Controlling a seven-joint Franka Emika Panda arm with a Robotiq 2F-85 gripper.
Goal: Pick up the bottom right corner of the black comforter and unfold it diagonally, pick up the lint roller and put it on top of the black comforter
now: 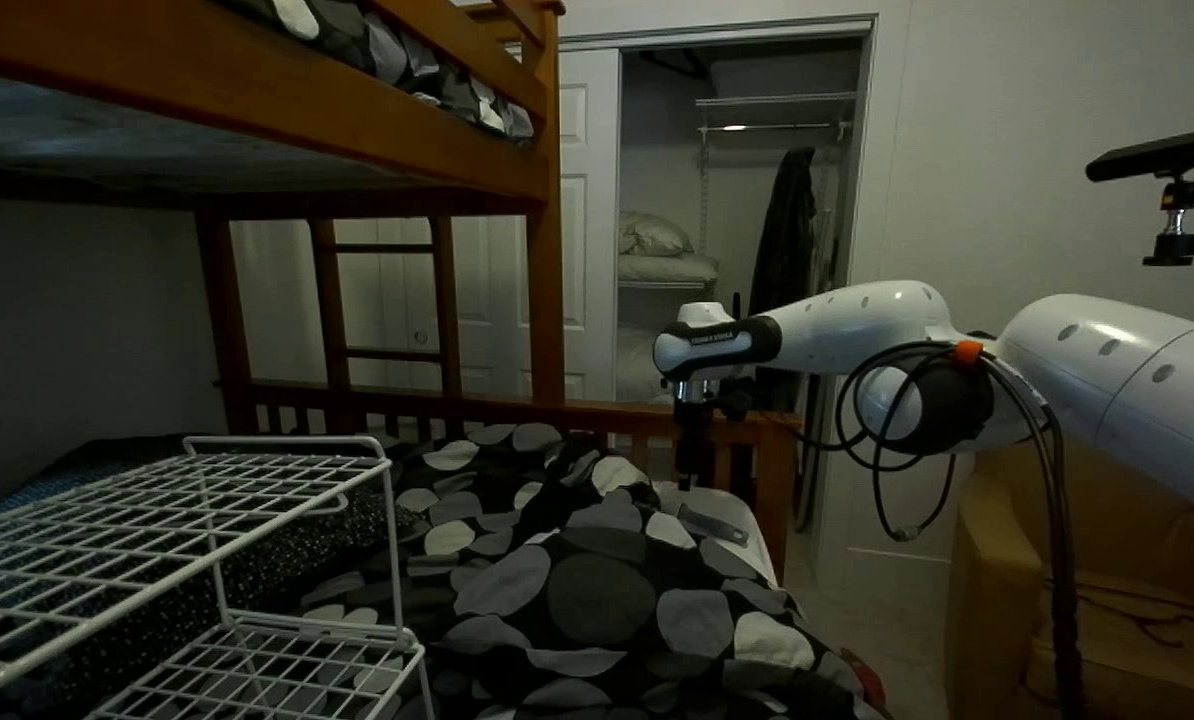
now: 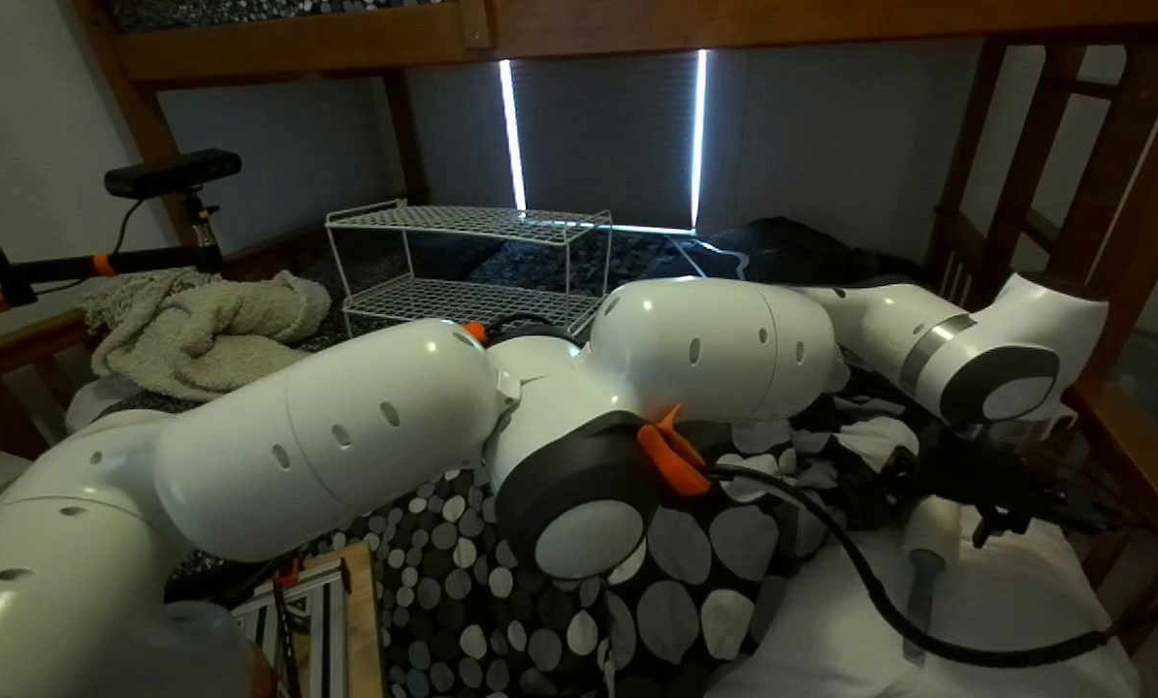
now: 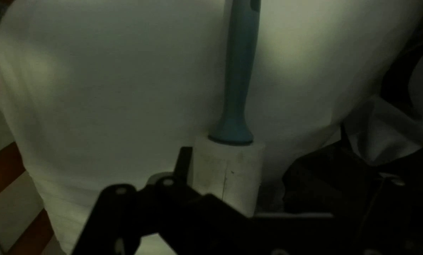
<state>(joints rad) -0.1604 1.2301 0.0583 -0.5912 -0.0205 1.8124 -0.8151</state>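
The lint roller (image 3: 233, 109) is lying on a white pillow (image 2: 1015, 591), which is on the lower bunk of a wooden bunk bed (image 1: 545, 300), and it is just beside the black comforter (image 1: 602, 600). In the wrist view its blue-green handle goes toward the top, and its white roll (image 3: 227, 173) is the part nearest to the gripper (image 1: 687, 480). The gripper points downward at this roll and it seems to stand wide: one of its fingers (image 3: 184, 164) is just at the left edge of the roll, while along the right edge a strip of the pillow is visible. The opposite finger is lost in the dark part of that view, so I cannot tell exactly where it is; I also cannot tell if the visible finger touches the roll. The comforter, which carries large grey and white spots, lies in loose folds and reaches the side of the pillow. In an exterior view, a fabric with smaller spots (image 2: 443, 582) is seen next to it; whether it is the same piece is not clear. The white arm (image 2: 715, 339) extends over the bed, and a black cable (image 2: 1006, 658) hangs from it in a curve, passing in front of the handle. A white wire rack (image 2: 467, 225) with two levels appears in both exterior views, and a cream blanket (image 2: 201, 334) lies bunched near it.
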